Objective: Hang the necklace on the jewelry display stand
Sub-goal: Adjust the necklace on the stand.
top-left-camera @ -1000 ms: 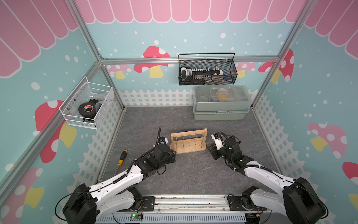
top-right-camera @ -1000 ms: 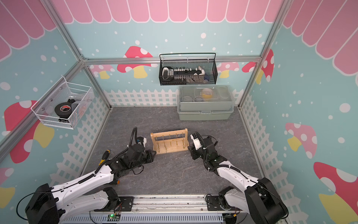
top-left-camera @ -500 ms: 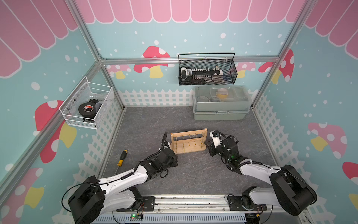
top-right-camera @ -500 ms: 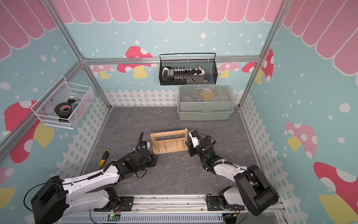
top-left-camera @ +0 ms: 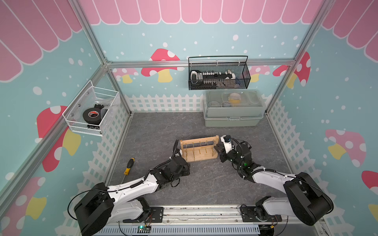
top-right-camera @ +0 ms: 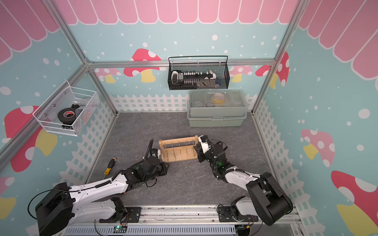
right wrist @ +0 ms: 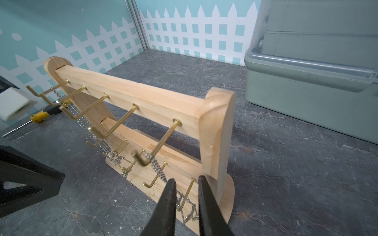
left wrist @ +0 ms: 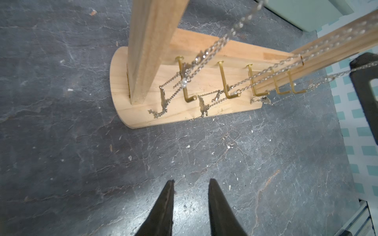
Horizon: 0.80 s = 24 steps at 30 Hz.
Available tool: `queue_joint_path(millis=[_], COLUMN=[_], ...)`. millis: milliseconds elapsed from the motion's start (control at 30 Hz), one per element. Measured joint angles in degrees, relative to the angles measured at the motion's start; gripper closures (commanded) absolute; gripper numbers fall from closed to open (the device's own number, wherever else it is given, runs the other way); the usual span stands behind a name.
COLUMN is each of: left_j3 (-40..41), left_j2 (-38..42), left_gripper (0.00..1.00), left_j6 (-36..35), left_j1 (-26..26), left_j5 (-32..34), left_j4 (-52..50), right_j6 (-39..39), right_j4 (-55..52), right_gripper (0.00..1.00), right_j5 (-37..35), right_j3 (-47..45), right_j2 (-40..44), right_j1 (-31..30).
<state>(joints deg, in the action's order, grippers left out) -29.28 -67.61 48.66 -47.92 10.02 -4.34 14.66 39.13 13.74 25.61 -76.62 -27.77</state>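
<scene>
The jewelry display stand is a light wooden rack with gold hooks, upright mid-floor. Several silver chains hang from its hooks. In the right wrist view a necklace hangs from the nearest hook, its pendant lying on the stand's base. My right gripper sits at the stand's right end, its jaws a narrow gap apart in front of that chain, pinching nothing. My left gripper hovers open over bare floor before the stand's left end, where bird pendants rest on the base.
A yellow-and-black screwdriver lies on the floor to the left. A grey-green lidded box stands against the back wall under a black mesh basket. A white wire basket with a tape roll hangs on the left wall.
My right gripper has edged left toward the stand's right end and its jaws have narrowed. The left arm has shifted slightly toward the stand's front left corner.
</scene>
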Motion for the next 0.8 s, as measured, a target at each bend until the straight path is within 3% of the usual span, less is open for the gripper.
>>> queue_joint_path(millis=[500, 800], left_j3=[0.0, 0.0], left_j2=[0.13, 0.13], left_gripper=[0.71, 0.71], left_j6=[-0.02, -0.04], left_j1=[-0.22, -0.22], left_j5=[-0.13, 0.07], left_j4=[0.31, 0.13], right_j6=[-3.76, -4.76], right_j4=[-7.13, -8.22], right_gripper=[0.83, 0.84], right_j5=[0.74, 0.72], right_j3=[0.72, 1.62], right_j2=[4.17, 0.39], right_j1=[-0.11, -0.09])
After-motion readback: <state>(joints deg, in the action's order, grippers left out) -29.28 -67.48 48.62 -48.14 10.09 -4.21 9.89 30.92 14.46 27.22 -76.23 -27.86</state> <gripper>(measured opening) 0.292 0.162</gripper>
